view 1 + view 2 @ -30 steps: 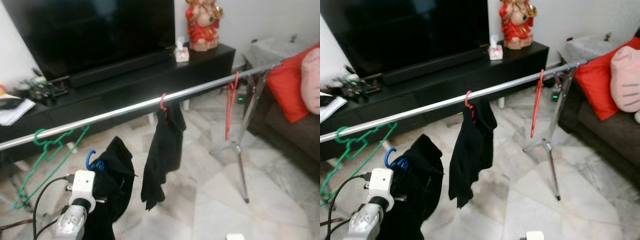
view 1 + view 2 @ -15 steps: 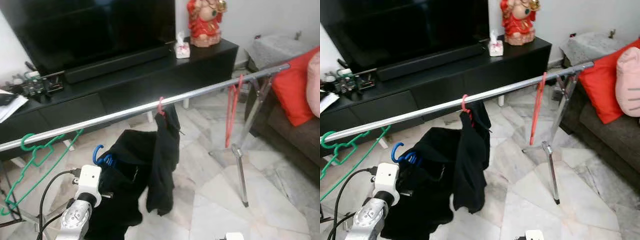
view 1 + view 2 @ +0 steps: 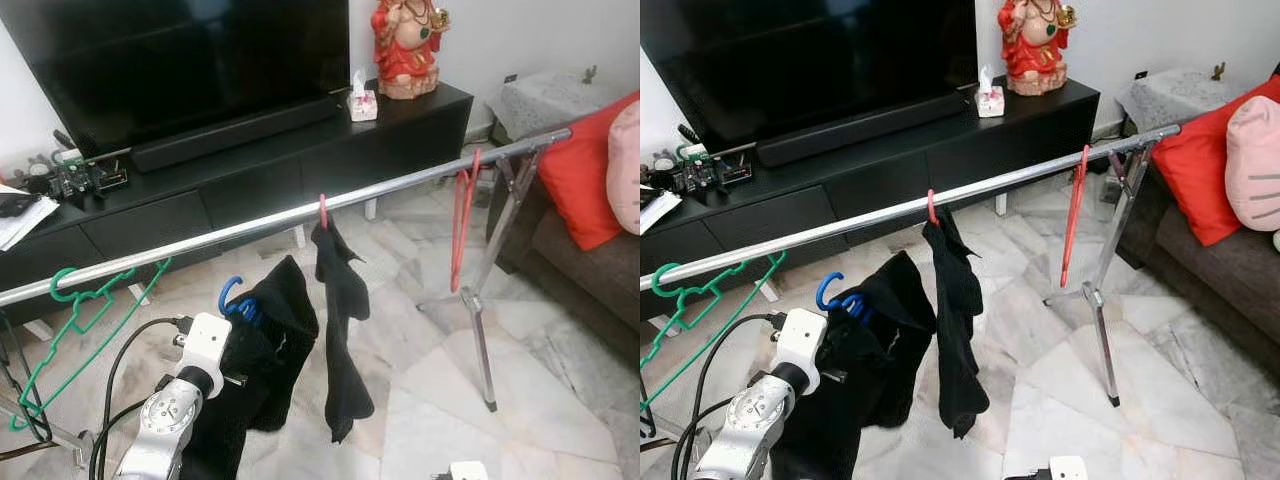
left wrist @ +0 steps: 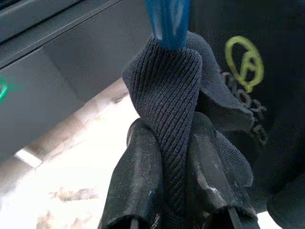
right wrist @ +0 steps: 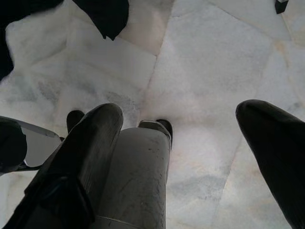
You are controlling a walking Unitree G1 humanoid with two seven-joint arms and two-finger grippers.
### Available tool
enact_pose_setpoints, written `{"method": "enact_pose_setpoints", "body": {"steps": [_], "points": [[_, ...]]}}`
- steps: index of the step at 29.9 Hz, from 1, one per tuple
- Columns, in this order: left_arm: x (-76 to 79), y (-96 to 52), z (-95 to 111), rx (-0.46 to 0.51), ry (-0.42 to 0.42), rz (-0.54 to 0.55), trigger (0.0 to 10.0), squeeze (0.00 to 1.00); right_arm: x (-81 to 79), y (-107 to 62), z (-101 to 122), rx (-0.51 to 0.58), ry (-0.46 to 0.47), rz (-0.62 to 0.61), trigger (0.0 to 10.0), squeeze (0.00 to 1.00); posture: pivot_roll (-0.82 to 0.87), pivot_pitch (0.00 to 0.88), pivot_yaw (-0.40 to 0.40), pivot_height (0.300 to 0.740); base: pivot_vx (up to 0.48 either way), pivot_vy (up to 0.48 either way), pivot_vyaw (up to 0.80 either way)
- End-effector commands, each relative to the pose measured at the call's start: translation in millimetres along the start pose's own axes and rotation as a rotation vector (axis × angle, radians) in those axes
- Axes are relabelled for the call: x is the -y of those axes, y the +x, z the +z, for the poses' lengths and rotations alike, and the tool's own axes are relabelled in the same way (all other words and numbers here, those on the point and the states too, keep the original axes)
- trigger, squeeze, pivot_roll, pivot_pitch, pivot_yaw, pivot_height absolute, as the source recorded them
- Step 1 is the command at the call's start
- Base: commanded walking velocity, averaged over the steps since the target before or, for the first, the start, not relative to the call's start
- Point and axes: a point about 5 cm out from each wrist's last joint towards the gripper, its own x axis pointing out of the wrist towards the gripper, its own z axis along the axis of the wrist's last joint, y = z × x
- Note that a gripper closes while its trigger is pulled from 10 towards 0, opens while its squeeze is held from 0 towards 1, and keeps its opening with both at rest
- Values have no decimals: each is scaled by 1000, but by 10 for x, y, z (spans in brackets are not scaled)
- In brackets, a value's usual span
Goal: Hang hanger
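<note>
Left gripper (image 4: 169, 191) clamps dark garment (image 3: 265, 345) on blue hanger (image 3: 236, 300), rail (image 3: 250, 222) above; right gripper (image 5: 190, 143) spread, idle.

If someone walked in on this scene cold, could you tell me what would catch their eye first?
Likely the long chrome rail crossing the room, with a black garment hanging mid-rail. Below it, the left gripper holds up a blue hanger draped in dark cloth. Behind, a red figurine stands on the black TV cabinet.

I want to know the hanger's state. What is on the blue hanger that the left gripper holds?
A black garment is draped over the blue hanger; only its hook shows, the rest is covered. The left gripper pinches the cloth's ribbed collar.
</note>
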Motion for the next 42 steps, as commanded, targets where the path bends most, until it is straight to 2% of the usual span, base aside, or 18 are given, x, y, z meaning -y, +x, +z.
{"method": "enact_pose_setpoints", "body": {"steps": [1,14,22,36,42], "points": [[-118,8,58,13,5,47,10000,0,-61,-27,-155,-59,2,11,10000,0,-157,0,112,740,0,0,0],[-25,66,117,32,-25,17,10000,0,-50,-27,-153,-54,28,-1,10000,0,-162,0,107,740,0,0,-49],[11,65,128,34,-35,-2,10000,0,-48,-26,-140,-45,10,-1,10000,0,-160,0,105,740,0,0,-219],[69,83,159,43,-38,-36,10000,0,-58,-28,-157,-54,20,-6,10000,0,-164,0,109,740,0,348,0],[88,87,188,56,-38,-46,10000,0,-64,-28,-163,-64,-8,14,10000,0,-159,0,109,740,0,301,-90]]}}
